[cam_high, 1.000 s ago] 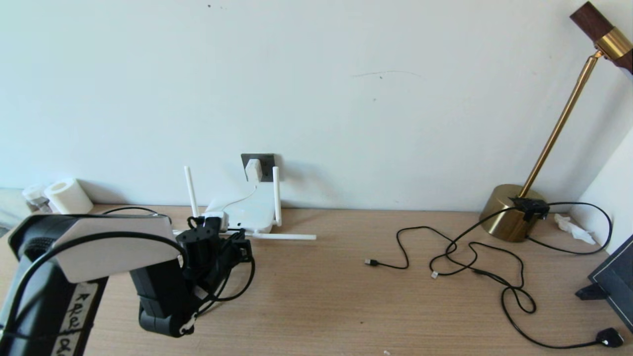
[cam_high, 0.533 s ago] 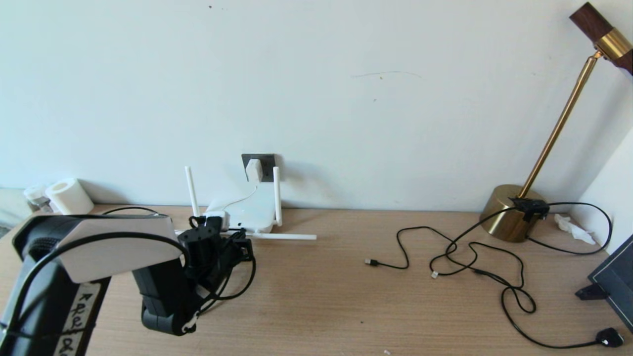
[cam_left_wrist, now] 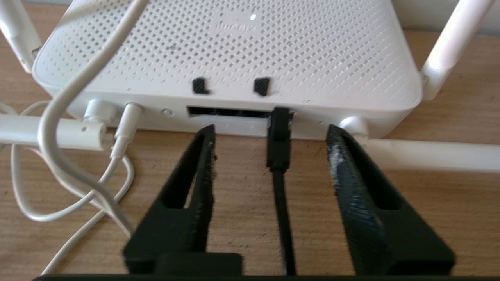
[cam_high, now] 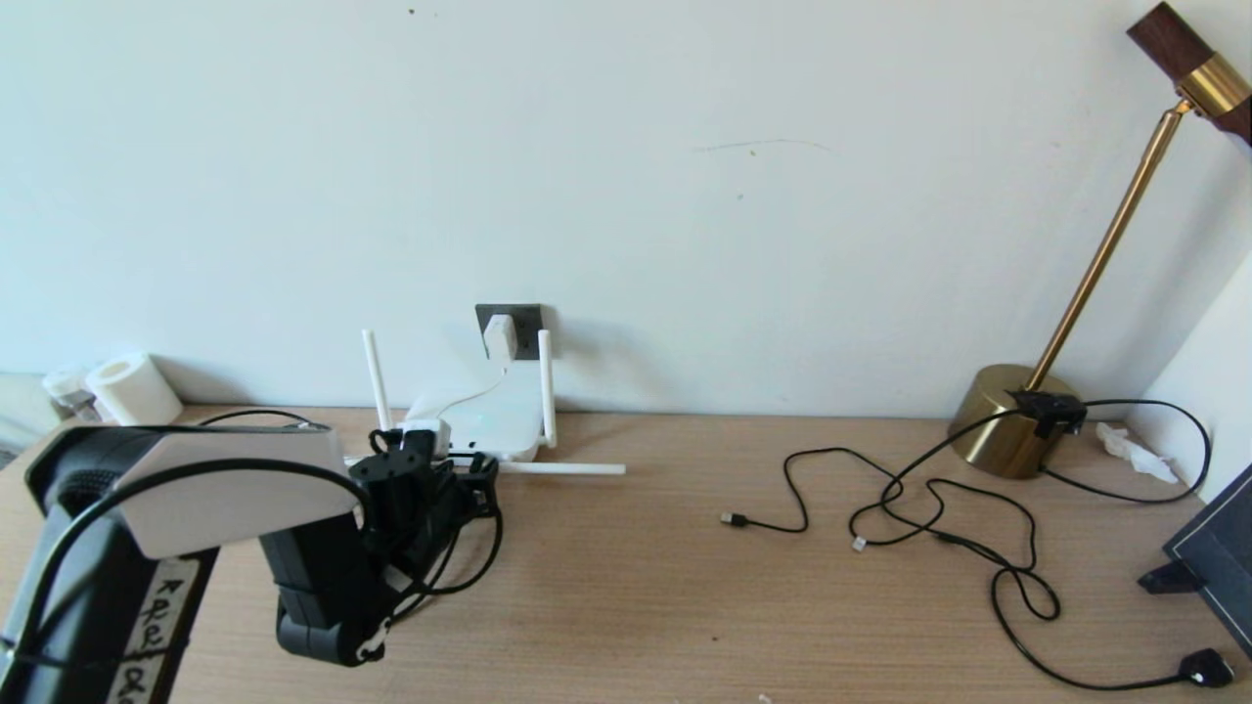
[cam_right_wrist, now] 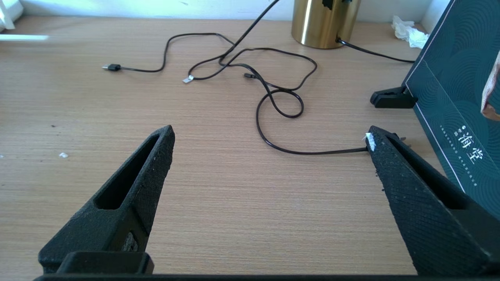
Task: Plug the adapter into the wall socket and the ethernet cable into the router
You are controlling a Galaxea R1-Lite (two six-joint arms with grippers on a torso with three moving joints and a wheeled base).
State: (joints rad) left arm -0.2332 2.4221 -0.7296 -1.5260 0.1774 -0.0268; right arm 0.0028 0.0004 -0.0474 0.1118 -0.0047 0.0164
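One ethernet cable between left claw fingers

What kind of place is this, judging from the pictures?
Probably a home or office desk against a wall. A wooden desk carries a router below a wall socket, a brass desk lamp stands at the far right, and loose black cables lie around.

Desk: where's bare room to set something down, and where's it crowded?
Free: bare wood between the router and the loose black cables, plus the front edge there. Crowded: left gripper at the router amid the white cord; cables and lamp base on the right.
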